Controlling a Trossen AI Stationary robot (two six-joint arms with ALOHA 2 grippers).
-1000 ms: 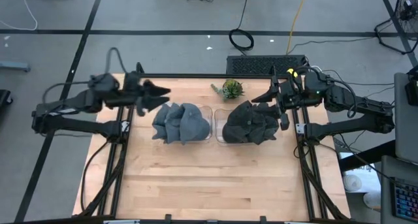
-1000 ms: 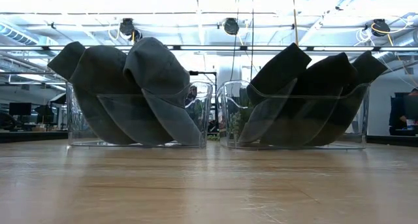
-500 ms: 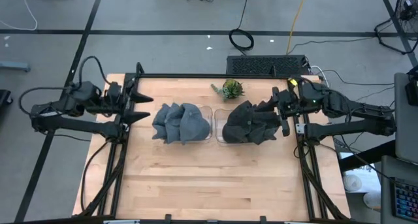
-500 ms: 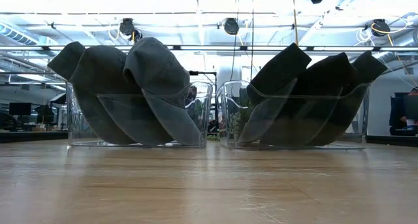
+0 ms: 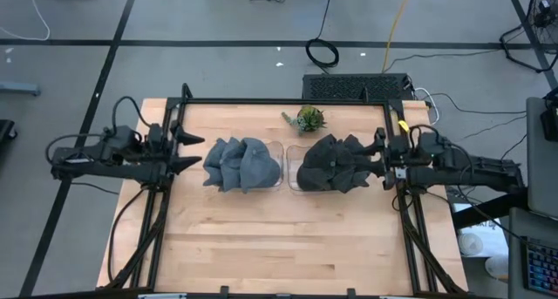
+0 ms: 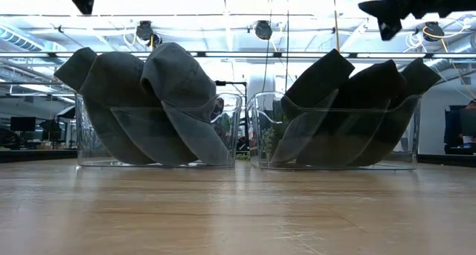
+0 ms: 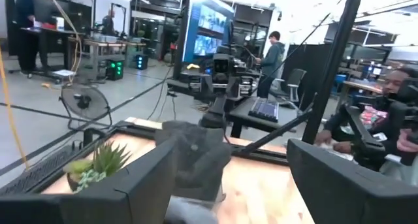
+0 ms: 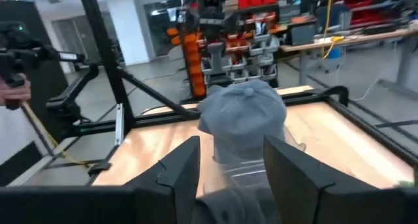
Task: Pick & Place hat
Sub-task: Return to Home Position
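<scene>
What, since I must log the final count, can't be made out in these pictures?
- Number of gray caps in the left bin and dark caps in the right bin: heaped and overlapping in high and low views.
- Left gripper and right gripper, open beside their bins: cropped by the low view's top edge.
- Plant: mostly behind the bins in the low view.

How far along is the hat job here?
Done: gray caps fill the left bin, darker caps the right bin; no cap lies loose on the table. In hand: nothing; left hand and right hand are open and empty at the table's sides. Left: only parking the arms.
</scene>
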